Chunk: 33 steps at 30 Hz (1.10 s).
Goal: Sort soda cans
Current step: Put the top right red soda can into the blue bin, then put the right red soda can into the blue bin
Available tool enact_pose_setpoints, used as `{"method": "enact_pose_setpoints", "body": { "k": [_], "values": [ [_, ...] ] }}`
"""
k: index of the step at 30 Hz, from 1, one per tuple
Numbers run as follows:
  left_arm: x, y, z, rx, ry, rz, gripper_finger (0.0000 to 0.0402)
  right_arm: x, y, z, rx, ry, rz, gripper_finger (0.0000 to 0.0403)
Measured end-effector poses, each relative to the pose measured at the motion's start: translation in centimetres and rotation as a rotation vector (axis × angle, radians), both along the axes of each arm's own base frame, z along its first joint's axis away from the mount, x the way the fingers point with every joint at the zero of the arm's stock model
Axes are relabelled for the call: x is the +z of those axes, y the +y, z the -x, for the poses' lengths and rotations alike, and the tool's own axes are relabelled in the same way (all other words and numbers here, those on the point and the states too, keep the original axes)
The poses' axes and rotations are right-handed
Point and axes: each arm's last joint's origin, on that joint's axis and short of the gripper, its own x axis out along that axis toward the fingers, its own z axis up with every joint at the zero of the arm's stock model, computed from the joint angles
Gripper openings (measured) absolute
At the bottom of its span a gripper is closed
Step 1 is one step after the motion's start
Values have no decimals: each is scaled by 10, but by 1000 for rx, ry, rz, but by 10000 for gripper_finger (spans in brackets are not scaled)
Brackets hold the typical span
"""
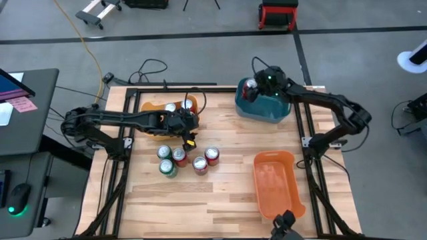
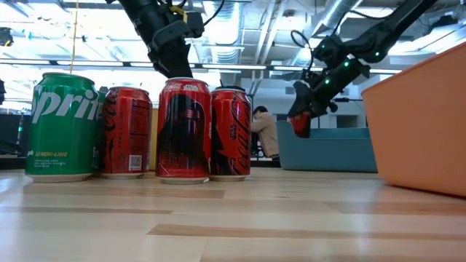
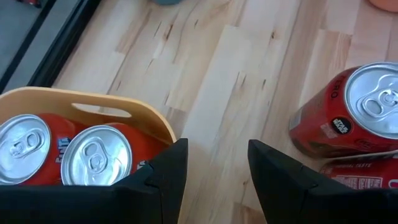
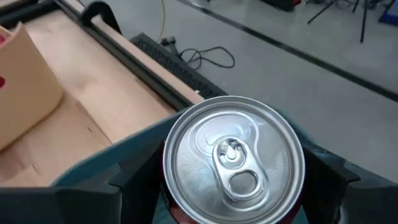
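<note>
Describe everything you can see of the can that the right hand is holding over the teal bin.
The held can is a small metal can with a red body and a plain silver top with its pull tab flat and unopened. It is tilted, clamped at its sides between the right hand's two dark fingers. It hangs above the teal bin at the table's far right, clear of the bin's floor in the low view. Its label cannot be read.
</note>
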Motion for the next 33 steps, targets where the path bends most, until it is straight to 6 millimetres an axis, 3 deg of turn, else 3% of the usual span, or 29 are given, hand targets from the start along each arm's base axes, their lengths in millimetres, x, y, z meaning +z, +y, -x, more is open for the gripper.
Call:
{"method": "enact_pose_setpoints", "body": {
  "k": [8,14,18,25,33],
  "values": [
    [0,0,0,-1,0,-1,164,-24,-7,-7,-2,49,-58,310],
    [0,0,0,-7,6,5,164,-27,-8,-8,3,55,-55,360],
    [-1,0,1,-10,9,8,164,-21,-8,-7,-1,34,-43,394],
    [-1,-2,1,-11,18,10,165,-2,5,-2,11,17,-36,389],
    [-2,-1,2,-6,33,0,165,24,37,-1,74,-7,-37,394]
  ]
}}
